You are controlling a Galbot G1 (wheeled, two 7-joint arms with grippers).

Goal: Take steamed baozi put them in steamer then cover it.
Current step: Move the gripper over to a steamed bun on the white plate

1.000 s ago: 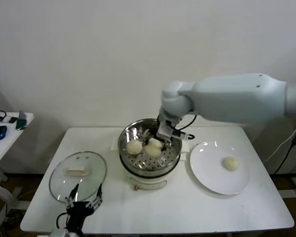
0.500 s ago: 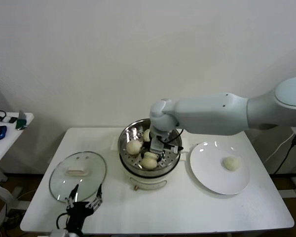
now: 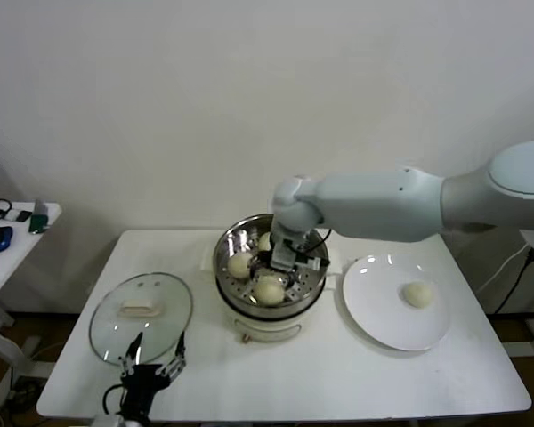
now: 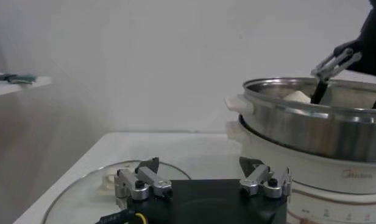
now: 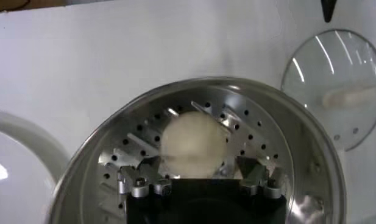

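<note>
We see the right pincer reaching down into the round shiny steel steamer on its cream-white electric base, in the middle of the white surface. Its fingers stand spread apart; in the right wrist view they flank a smooth cream-white dough bun that lies on the perforated steel tray, and we cannot tell whether the pads touch it. From the head camera we count three round buns inside the pot: one on the robot's left side of the tray, one nearer the front rim, and one toward the back, partly hidden by the arm. A fourth small bun lies on the flat white round plate that sits just beside the steamer on the robot's right.

The round clear glass cover with its metal rim and cream rectangular handle lies flat on the surface to the robot's left of the steamer, apart from it. The left pincer hovers at the near edge of that cover, its dark fingers spread wide and holding nothing; the left wrist view shows both fingertips apart above the glass, with the steamer's steel wall beyond them.

A small side table with dark items stands off at the left.
</note>
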